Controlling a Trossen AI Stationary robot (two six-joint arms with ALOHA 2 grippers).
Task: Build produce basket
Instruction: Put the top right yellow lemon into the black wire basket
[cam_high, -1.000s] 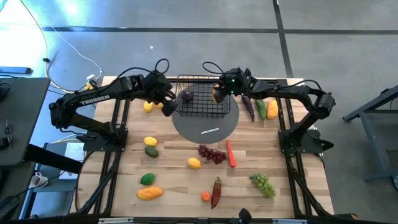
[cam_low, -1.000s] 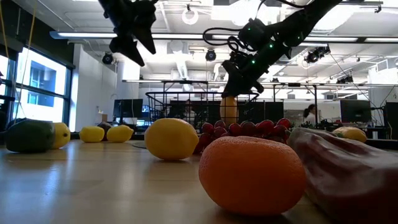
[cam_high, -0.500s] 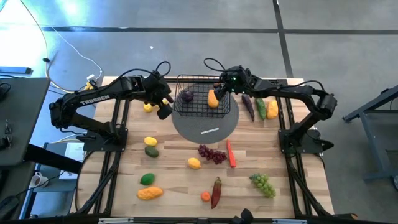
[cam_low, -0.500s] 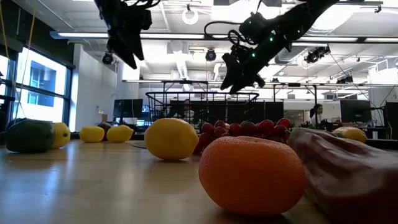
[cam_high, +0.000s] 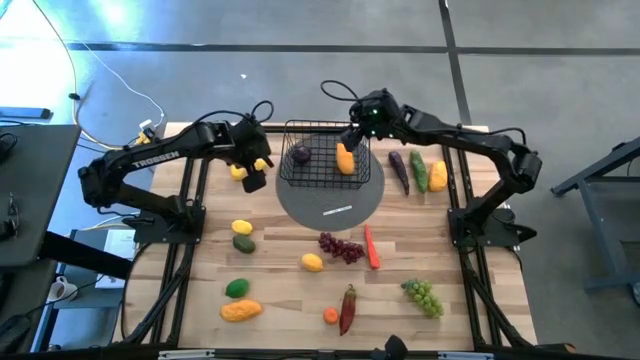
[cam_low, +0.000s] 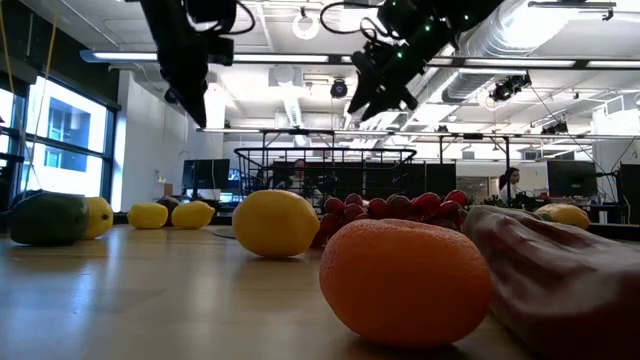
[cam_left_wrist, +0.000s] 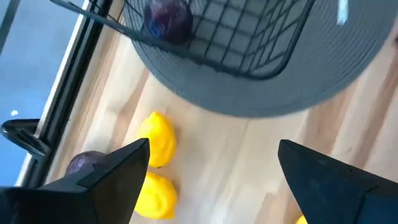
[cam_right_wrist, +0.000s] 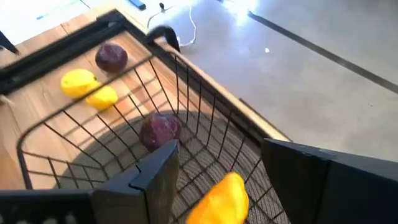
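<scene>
Right end effector (cam_high: 352, 137) hangs wide and empty directly above the basket (cam_high: 322, 167), where a mango (cam_high: 345, 159) and plum (cam_high: 299, 154) lie below it; left end effector (cam_high: 254, 178), also wide, hangs beside the basket over lemons (cam_left_wrist: 155, 138) on the desk (cam_high: 280, 260), apparently positioned to collect one.

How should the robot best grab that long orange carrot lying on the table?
The carrot lies flat, near the red grapes. Probably best to come straight down over its thicker lower half and pinch across its narrow width, since its long sides are exposed.

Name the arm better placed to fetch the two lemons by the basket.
Left. Its open gripper hovers right beside the lemons; the right gripper, open too, is over the basket, across from them.
</scene>
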